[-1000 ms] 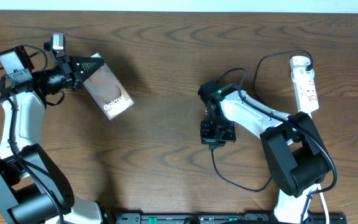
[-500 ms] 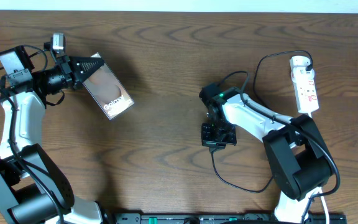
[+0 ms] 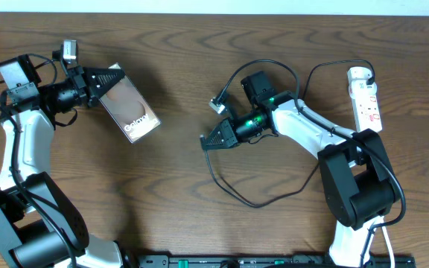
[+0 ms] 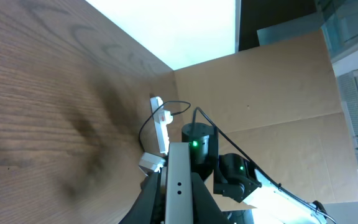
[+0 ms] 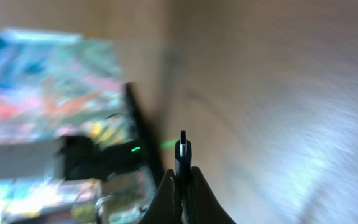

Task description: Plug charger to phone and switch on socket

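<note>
Clamping the phone (image 3: 129, 110) in left fingers (image 3: 104, 75), far from the socket (image 3: 366, 100); pinching the charger (image 5: 182, 151) tip in right fingers (image 3: 216, 138), nearer.

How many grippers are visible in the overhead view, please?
2: the left gripper at upper left, shut on the phone; the right gripper near the centre, shut on the charger tip. None seems hidden.

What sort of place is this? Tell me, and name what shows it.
Probably a robotics test bench, not a home: a left robot arm and right robot arm at a wood-grain table, cardboard panels beside it, a white power strip laid out.
</note>
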Available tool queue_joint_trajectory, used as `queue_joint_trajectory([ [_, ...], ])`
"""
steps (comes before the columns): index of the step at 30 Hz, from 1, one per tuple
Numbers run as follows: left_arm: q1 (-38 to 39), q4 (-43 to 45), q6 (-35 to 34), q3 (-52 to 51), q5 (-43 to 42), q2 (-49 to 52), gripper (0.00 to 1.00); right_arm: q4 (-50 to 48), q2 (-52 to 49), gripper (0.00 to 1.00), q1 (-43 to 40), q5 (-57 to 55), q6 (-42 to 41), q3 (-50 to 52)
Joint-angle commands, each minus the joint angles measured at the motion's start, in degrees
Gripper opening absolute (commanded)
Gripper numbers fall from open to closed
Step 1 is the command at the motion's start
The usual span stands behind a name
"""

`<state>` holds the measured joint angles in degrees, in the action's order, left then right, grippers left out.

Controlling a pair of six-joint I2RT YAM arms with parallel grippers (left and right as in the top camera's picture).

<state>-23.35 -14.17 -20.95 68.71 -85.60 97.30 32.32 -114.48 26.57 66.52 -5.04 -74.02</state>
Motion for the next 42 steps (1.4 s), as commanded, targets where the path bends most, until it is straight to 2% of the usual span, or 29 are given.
queue_joint_trajectory([
  [1,0.0,-0.1,-0.5,-0.2,-2.2,-1.1,0.07,-2.9,-0.2,0.01,1.2,15.5,6.9,-0.6],
  [6,0.3,0.0,0.0,-0.2,-4.2,-1.1,0.07,-11.0,-0.2,0.01,3.2,20.1,8.3,-0.6],
  [18,5.8,1.6,1.5,-0.2,-4.4,-1.1,0.08,-19.2,-0.2,0.01,8.0,21.4,4.6,-0.6],
  [42,11.3,1.8,2.1,-0.2,-4.4,-1.1,0.08,-21.6,-0.2,0.01,8.0,21.2,3.3,-0.6],
])
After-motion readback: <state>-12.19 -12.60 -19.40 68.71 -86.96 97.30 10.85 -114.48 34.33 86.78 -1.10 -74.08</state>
